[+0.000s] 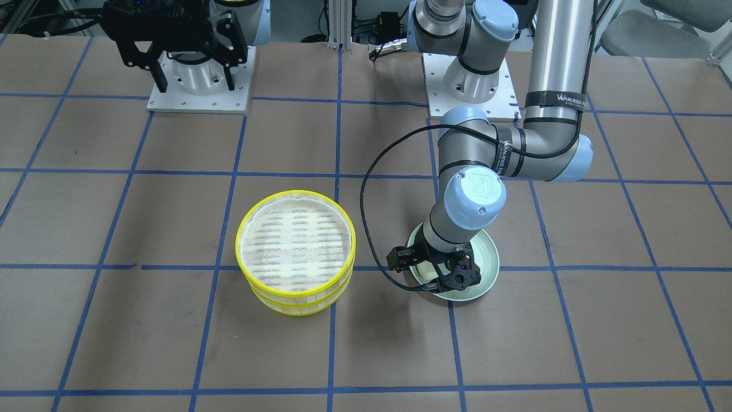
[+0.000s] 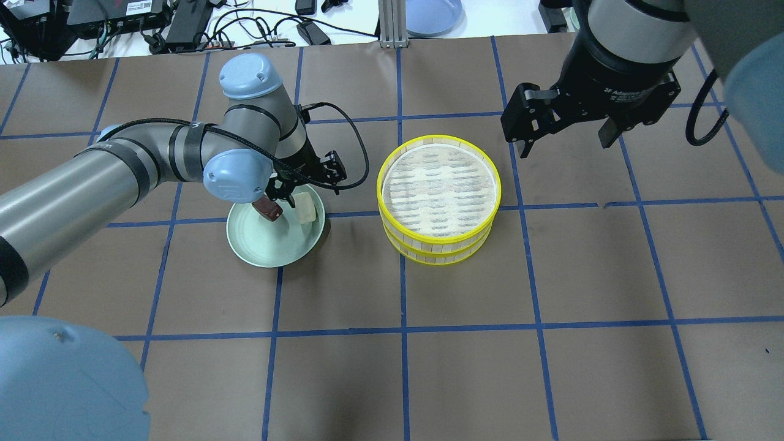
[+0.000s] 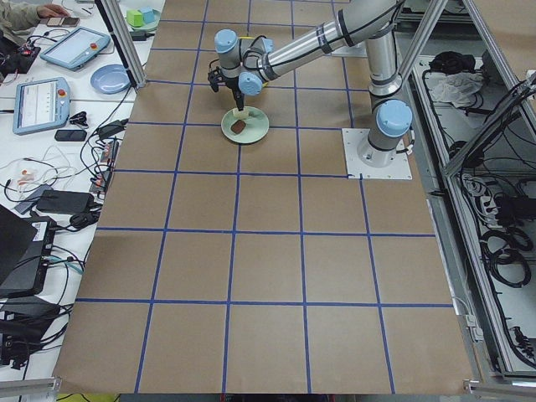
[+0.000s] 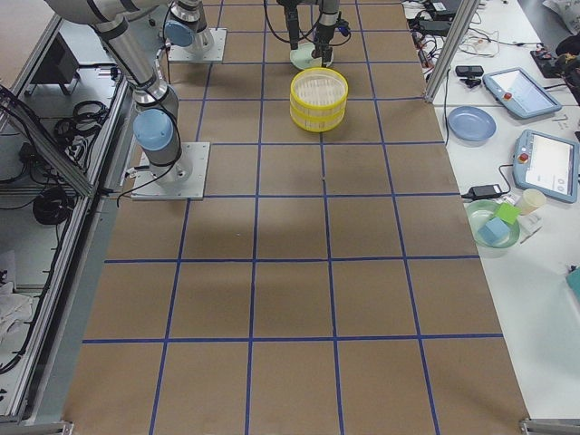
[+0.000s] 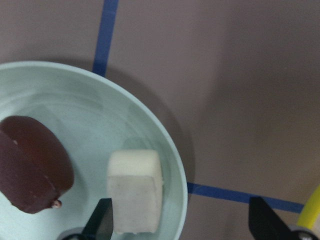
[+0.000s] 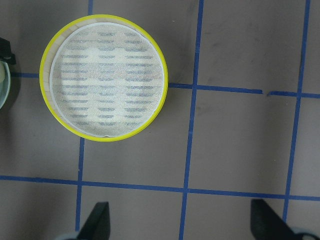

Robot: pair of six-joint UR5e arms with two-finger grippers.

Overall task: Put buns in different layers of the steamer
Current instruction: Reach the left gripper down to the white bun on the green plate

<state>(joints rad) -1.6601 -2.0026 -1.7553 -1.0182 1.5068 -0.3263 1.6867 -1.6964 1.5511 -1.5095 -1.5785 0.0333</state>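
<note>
The steamer (image 2: 438, 245) stands as two stacked yellow-rimmed layers; the top layer (image 2: 438, 187) is empty, and it also shows in the right wrist view (image 6: 103, 80). The cream bun (image 2: 305, 208) and the reddish-brown bun (image 2: 268, 210) lie on a pale green plate (image 2: 263, 251). My left gripper (image 2: 288, 195) is open, low over the plate. In the left wrist view the cream bun (image 5: 135, 192) sits just inside one finger (image 5: 102, 222), with the brown bun (image 5: 32, 162) outside it. My right gripper (image 2: 566, 139) is open and empty, high beyond the steamer.
The table is brown paper with a blue tape grid. The plate sits about a hand's width from the steamer on my left. The left arm's black cable (image 1: 366, 206) loops beside the plate. Tablets, dishes and cables (image 4: 535, 136) lie off the far edge.
</note>
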